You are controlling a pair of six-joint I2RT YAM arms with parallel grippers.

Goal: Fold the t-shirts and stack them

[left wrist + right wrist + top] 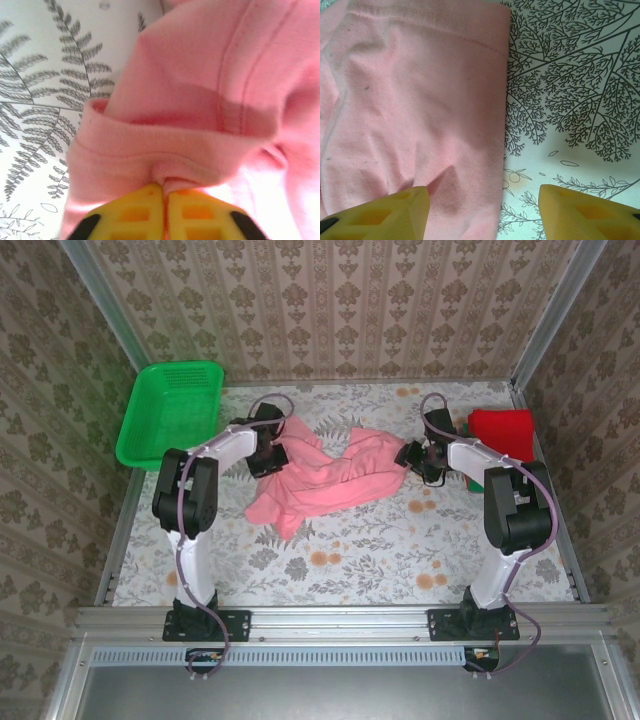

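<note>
From above, the pink t-shirt (325,480) is lying crumpled in the middle of the table (340,560). The green basket (170,425) is sitting at the far left corner, its mesh bottom showing, while the red t-shirt (502,432) is resting folded at the far right. In the left wrist view, the left gripper (165,192) is pinching a fold of pink cloth tight. In the right wrist view, the right gripper (482,192) is gaping wide, one finger over the hem, the other over the table
</note>
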